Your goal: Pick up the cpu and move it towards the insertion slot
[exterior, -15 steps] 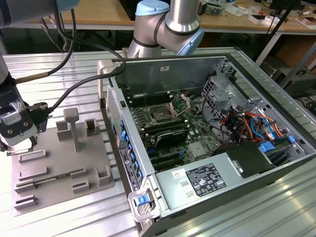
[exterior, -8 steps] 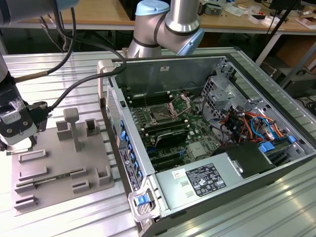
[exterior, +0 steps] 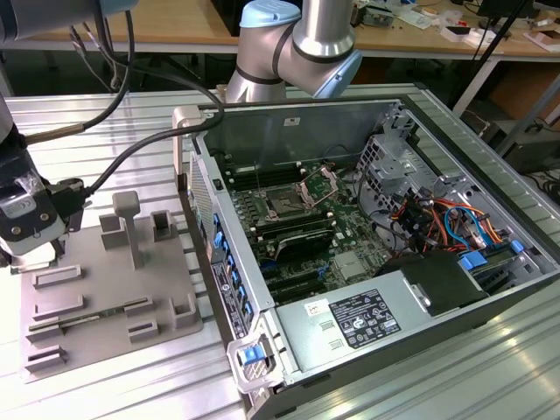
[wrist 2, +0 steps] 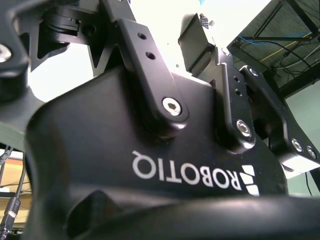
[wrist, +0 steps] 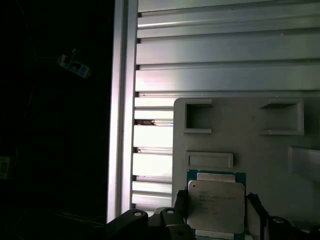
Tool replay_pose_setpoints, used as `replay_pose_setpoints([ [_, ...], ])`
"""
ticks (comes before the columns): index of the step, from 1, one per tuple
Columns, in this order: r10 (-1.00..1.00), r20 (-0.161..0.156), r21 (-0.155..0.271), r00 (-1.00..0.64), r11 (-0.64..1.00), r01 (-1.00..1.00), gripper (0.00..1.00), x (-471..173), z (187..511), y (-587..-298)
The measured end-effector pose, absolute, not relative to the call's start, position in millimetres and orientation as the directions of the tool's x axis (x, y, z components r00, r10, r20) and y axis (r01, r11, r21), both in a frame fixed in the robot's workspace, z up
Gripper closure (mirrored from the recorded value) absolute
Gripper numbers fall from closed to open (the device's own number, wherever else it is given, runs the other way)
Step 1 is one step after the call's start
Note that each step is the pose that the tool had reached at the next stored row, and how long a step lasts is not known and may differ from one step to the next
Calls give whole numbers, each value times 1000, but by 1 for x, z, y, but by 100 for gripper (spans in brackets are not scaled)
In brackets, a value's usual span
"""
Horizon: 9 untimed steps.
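Workshop benches (exterior: 175,31) behind ribbed aluminium table (exterior: 131,114); gripper (wrist: 216,200) at cpu (wrist: 216,212).

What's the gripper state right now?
Gripper: either side of the flat square silvery-grey cpu; part open.

this is a robot lab or workshop. a robot arm (exterior: 297,44) stands by an open computer (exterior: 367,219) on a ribbed metal table (exterior: 490,367), with wooden desks (exterior: 175,31) behind.

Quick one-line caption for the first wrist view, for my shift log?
Gripper at the cpu, with the grey fixture plate and slatted metal table behind.
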State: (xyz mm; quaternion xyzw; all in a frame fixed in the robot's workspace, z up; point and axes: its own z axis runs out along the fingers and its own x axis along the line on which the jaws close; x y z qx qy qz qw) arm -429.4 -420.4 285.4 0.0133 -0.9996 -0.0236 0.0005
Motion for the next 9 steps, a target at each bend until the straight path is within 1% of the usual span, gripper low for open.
replay_pose_setpoints([
  [9,-27,0,47,-1000,999,-27,45,-429,288,-420],
])
